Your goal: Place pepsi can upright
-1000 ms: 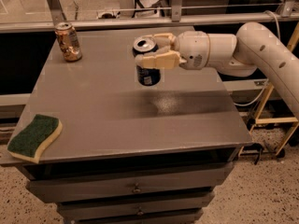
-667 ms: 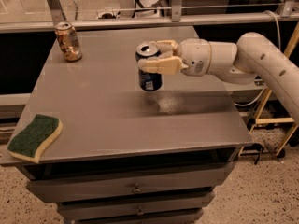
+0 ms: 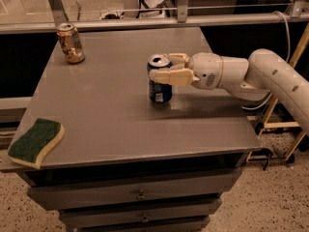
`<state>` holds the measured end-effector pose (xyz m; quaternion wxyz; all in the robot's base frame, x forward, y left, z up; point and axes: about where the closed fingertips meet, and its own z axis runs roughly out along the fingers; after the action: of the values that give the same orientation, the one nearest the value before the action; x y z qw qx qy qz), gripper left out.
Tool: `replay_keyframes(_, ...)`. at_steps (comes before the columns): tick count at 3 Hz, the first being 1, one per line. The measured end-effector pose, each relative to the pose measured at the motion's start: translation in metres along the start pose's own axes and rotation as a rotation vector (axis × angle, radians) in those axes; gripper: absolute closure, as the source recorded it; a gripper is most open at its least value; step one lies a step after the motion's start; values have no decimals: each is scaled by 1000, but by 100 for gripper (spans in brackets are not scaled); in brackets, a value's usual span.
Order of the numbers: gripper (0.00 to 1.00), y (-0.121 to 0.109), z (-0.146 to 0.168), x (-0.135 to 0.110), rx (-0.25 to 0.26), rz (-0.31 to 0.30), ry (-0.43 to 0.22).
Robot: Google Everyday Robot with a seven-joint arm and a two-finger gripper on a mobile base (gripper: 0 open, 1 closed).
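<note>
The pepsi can (image 3: pixel 160 90) is dark blue with a silver top. It stands upright near the middle of the grey table (image 3: pixel 111 110), and its base looks to be on the tabletop. My gripper (image 3: pixel 161 67) reaches in from the right on a white arm. Its two tan fingers are open around the upper part of the can, one in front and one behind.
A gold-bronze shiny can (image 3: pixel 70 43) stands upright at the table's far left corner. A green and yellow sponge (image 3: pixel 35 143) lies at the near left edge. Drawers sit under the tabletop. A metal rail runs behind the table.
My gripper has carried the pepsi can down and slightly toward the near side, from hanging above the table to the tabletop. The can stays upright between the fingers.
</note>
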<state>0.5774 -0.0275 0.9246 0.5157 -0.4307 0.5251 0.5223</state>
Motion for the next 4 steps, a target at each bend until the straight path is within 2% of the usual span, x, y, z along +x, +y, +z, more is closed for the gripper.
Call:
replay_keyframes(2,12,2,-16,7,39,16,0)
replay_keyframes(3,0,7,-29,3,69,4,2)
replay_keyframes(4,0,13,-46,-1,113,-9,22)
